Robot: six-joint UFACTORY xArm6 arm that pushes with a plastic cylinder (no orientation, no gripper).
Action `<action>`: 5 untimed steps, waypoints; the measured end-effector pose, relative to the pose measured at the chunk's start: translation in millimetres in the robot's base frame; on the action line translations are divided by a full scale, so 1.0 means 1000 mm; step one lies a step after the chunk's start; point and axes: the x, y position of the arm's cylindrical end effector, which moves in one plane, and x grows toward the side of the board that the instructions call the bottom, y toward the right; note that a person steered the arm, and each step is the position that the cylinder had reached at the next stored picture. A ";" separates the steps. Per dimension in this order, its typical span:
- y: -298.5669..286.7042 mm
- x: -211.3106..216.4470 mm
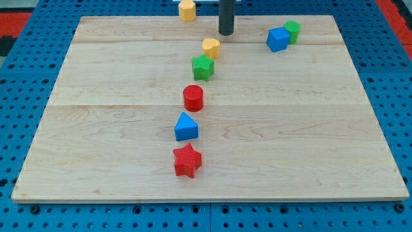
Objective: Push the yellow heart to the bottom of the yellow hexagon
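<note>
Yellow plastic heart block (211, 47) rests mid-board, touching the green star block (203, 67), below-right of the yellow hexagon block (187, 10).
Our tip (226, 32), holding nothing, stands just right of the heart; we judge a careless push could drag the star along.

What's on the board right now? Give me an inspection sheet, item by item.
Surface: wooden board on blue pegboard.
Job's things: yellow heart touching the green star; yellow hexagon at the view's top edge.
Clutter: red cylinder, blue triangle, red star, blue cube against a green block.
Grippers: none; my tip sits just upper right of the heart, apart.
Cables: nothing seen.
Surroundings: red strips at the top corners.
</note>
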 end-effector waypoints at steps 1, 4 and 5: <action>0.049 -0.015; 0.224 -0.005; 0.135 0.023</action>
